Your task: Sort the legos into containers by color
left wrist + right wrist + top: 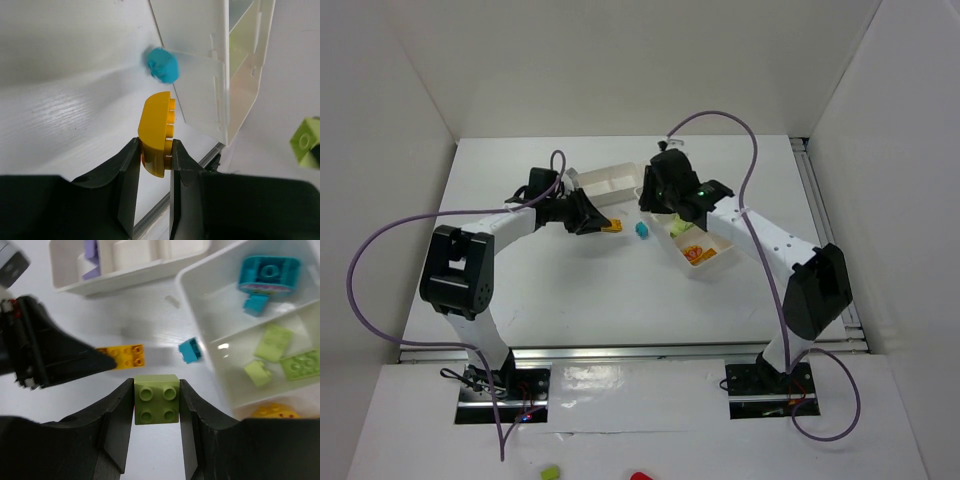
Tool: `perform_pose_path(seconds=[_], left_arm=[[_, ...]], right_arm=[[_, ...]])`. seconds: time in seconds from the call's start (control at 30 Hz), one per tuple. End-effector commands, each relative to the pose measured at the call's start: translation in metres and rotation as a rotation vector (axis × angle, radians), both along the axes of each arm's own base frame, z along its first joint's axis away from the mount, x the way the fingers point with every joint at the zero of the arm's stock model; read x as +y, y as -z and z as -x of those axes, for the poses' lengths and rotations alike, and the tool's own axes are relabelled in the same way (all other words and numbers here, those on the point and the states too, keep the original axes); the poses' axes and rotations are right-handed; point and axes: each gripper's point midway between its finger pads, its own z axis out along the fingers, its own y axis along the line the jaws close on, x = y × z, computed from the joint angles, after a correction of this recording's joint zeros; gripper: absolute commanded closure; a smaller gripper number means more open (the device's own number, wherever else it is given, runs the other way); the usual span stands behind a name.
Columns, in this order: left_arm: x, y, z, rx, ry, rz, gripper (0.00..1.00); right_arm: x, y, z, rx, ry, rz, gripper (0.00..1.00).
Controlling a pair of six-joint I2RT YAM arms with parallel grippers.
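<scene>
From above, a far tray (620, 178) and a near tray (715, 265) are seen mid-table, with a teal brick (642, 230) loose between them. In the left wrist view, the left gripper (155, 150) is clamped on a rounded yellow brick (157, 125). Only in the right wrist view is the right gripper (157, 386) seen clamped on a lime four-stud brick (157, 407), with teal pieces (269, 272) and lime pieces (272, 342) in separate compartments.

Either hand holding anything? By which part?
Both. The left hand pinches the yellow lego by its near end; the rest sticks out. The right hand clamps the lime green lego on two opposite side walls.
</scene>
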Motion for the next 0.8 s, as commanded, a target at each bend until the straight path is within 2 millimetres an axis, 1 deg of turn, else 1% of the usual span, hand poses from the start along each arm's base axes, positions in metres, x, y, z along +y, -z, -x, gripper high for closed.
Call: perform_pose_path(seconds=[0.0,0.03,0.17,0.2,0.23,0.27,0.3,0.33,0.37,0.4,0.43,0.47,0.5,0.53,0.57,0.6,0.63,0.67,0.7,0.73,0.77], left_arm=[[-0.002,-0.012,-0.011,-0.055,0.009,-0.010,1.00],[-0.002,-0.012,-0.011,-0.055,0.009,-0.010,1.00],[0.000,-0.008,-0.007,-0.037,0.009,-0.027,1.00],[0.000,-0.012,-0.007,-0.054,0.015,-0.029,1.00],[0.001,-0.011,-0.006,-0.046,0.015,-0.031,1.00],[0.001,-0.015,-0.006,-0.055,0.015,-0.029,1.00],[0.002,-0.017,-0.005,-0.065,0.015,-0.040,1.00],[0.002,-0.020,-0.006,-0.066,0.014,-0.040,1.00],[0.004,-0.023,-0.004,-0.076,0.015,-0.052,1.00],[0.005,-0.029,-0.006,-0.096,0.014,-0.063,1.00],[0.005,-0.039,-0.007,-0.116,0.014,-0.059,1.00],[0.006,-0.041,-0.004,-0.123,0.022,-0.066,1.00],[0.007,-0.043,-0.005,-0.117,0.017,-0.074,1.00],[0.006,-0.052,-0.005,-0.154,0.036,-0.073,1.00],[0.006,-0.057,-0.007,-0.159,0.036,-0.072,1.00],[0.001,-0.065,-0.003,-0.172,0.061,-0.067,1.00],[0.002,-0.066,-0.001,-0.169,0.072,-0.077,1.00],[0.002,-0.077,-0.003,-0.191,0.071,-0.073,1.00],[-0.003,-0.083,-0.001,-0.213,0.091,-0.077,1.00],[-0.007,-0.086,0.002,-0.213,0.103,-0.076,1.00],[-0.006,-0.090,-0.001,-0.225,0.101,-0.089,1.00]], right_arm=[[-0.048,-0.005,-0.013,-0.019,0.180,0.009,0.71],[-0.061,0.006,-0.015,-0.001,0.209,0.031,0.71],[-0.089,0.006,-0.026,-0.014,0.279,0.055,0.71],[-0.094,0.020,-0.028,0.014,0.279,0.091,0.71],[-0.097,0.023,-0.031,0.025,0.287,0.099,0.71],[-0.102,0.029,-0.034,0.035,0.293,0.114,0.71],[-0.102,0.039,-0.035,0.051,0.286,0.136,0.71],[-0.104,0.041,-0.039,0.049,0.295,0.134,0.71],[-0.103,0.039,-0.041,0.042,0.295,0.128,0.68],[-0.101,0.045,-0.042,0.049,0.280,0.132,0.66],[-0.101,0.052,-0.043,0.055,0.274,0.144,0.62],[-0.104,0.050,-0.046,0.047,0.283,0.138,0.57],[-0.104,0.058,-0.047,0.059,0.277,0.154,0.47],[-0.101,0.065,-0.049,0.072,0.261,0.164,0.44],[-0.098,0.065,-0.050,0.081,0.253,0.162,0.39],[-0.098,0.065,-0.050,0.081,0.252,0.162,0.33],[-0.097,0.070,-0.050,0.092,0.235,0.172,0.25],[-0.096,0.067,-0.052,0.084,0.235,0.167,0.23],[-0.101,0.068,-0.052,0.093,0.244,0.172,0.23],[-0.101,0.064,-0.052,0.083,0.238,0.174,0.22],[-0.105,0.055,-0.052,0.061,0.255,0.176,0.22]])
